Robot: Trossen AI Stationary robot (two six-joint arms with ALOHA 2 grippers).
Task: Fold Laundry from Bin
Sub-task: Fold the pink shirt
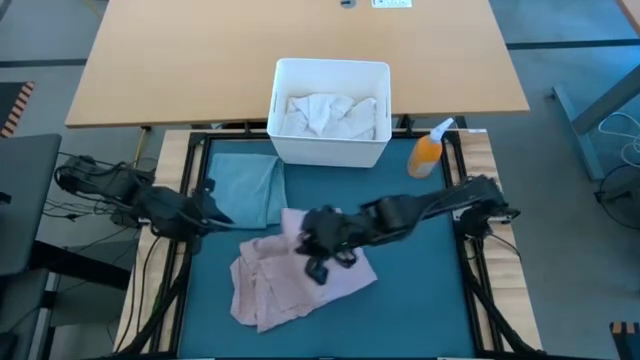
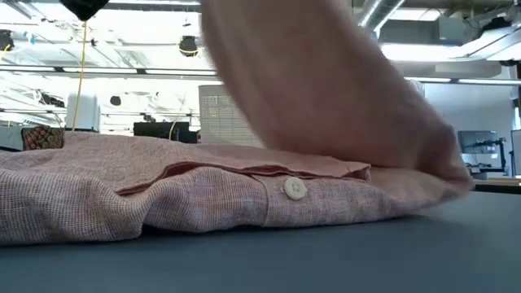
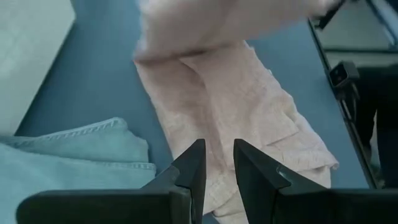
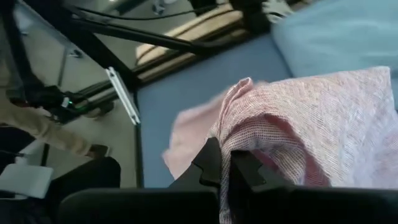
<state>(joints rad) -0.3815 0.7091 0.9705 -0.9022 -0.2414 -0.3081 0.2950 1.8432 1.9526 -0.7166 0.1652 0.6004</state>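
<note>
Sprawling across the lower centre of the high view, the pink shirt (image 1: 285,280) lies rumpled on the surface (image 1: 430,290); it looks light, limp and drapey, best pinched at a hem or corner. Right gripper (image 1: 322,250) is clamped on a fold. Left gripper (image 3: 214,168), empty, hovers narrowly parted.
</note>
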